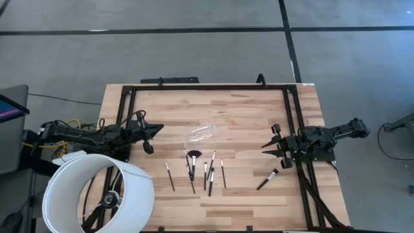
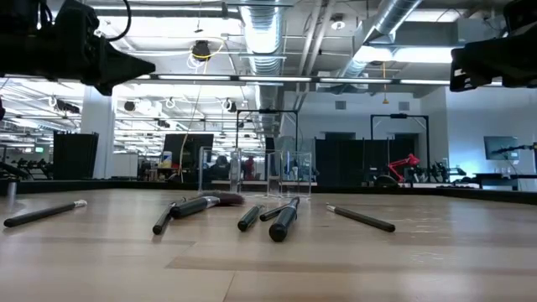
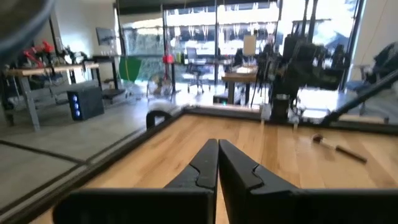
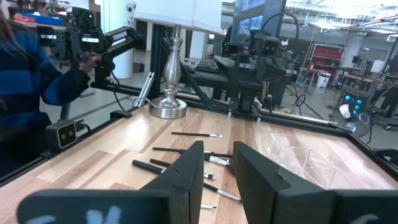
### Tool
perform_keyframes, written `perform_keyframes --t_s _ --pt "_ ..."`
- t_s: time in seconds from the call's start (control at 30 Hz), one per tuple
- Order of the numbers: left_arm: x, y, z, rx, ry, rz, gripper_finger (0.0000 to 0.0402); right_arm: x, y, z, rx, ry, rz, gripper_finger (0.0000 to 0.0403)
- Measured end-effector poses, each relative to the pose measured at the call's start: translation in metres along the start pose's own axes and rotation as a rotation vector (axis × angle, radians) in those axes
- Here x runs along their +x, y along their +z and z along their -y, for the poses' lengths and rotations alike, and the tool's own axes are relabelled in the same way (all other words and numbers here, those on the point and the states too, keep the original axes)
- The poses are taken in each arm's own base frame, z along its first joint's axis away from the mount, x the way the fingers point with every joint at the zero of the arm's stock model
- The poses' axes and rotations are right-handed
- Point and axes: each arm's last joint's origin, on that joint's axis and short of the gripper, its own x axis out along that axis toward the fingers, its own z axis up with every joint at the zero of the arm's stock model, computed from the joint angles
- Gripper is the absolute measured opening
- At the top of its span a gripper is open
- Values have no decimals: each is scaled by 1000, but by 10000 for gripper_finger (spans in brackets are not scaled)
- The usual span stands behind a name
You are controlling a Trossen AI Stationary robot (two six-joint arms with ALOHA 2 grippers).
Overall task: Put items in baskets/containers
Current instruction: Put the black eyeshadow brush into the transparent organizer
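Observation:
Several thin black makeup brushes [image 1: 194, 169] lie flat on the wooden table, side by side near its middle. One thicker brush [image 1: 266, 179] lies apart toward the right. The clear plastic tray [image 1: 202, 132] stands just beyond them; it also shows in the right wrist view as the tray [image 4: 298, 152] and in the low view as the tray [image 2: 268, 172]. My left gripper [image 1: 155, 131] [image 3: 217, 152] hovers shut at the table's left side. My right gripper [image 1: 268, 147] [image 4: 217, 158] hovers open at the right side, pointing at the brushes [image 4: 186, 152]. Neither touches anything.
A big white lampshade [image 1: 97, 194] covers the near left corner, on a silver lamp base [image 4: 168, 106]. A black frame [image 1: 207, 86] runs around the table. A person in a blue striped sleeve [image 4: 37, 74] stands beyond the near edge. Bare wood lies toward the near edge.

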Motion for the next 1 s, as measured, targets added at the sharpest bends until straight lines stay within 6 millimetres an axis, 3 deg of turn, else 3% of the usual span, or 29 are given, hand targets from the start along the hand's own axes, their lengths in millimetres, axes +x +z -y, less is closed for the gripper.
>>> perform_keyframes --t_s 0.5,1.0 --pt "-1 7 4 -112 -154 75 10 0 0 0 0 0 0 79" --pt "1 11 2 -48 -81 110 10 0 0 0 0 0 0 79"
